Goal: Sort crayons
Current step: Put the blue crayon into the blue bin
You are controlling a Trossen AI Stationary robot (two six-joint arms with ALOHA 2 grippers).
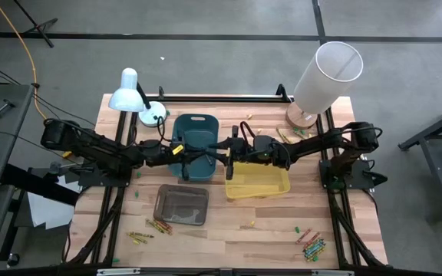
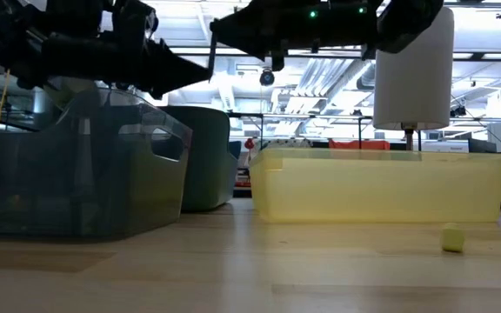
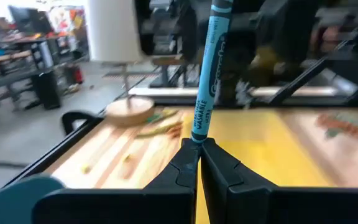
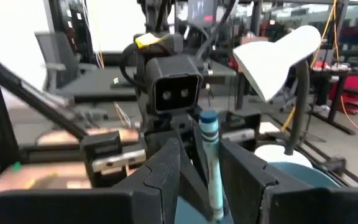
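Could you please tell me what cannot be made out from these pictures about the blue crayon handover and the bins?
- Right gripper: whether its fingers touch the blue crayon; blurred in the right wrist view.
- Blue crayon's top end: cut off by the edge in the left wrist view, above the shut left gripper.
- Contents of the blue bin: hidden by both arms in the high view.
- Colours of the loose crayons: too small there.

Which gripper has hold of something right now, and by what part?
The left gripper pinches the blue paper-wrapped crayon by one end. The right gripper brackets its other end, jaws apart; contact cannot be told.
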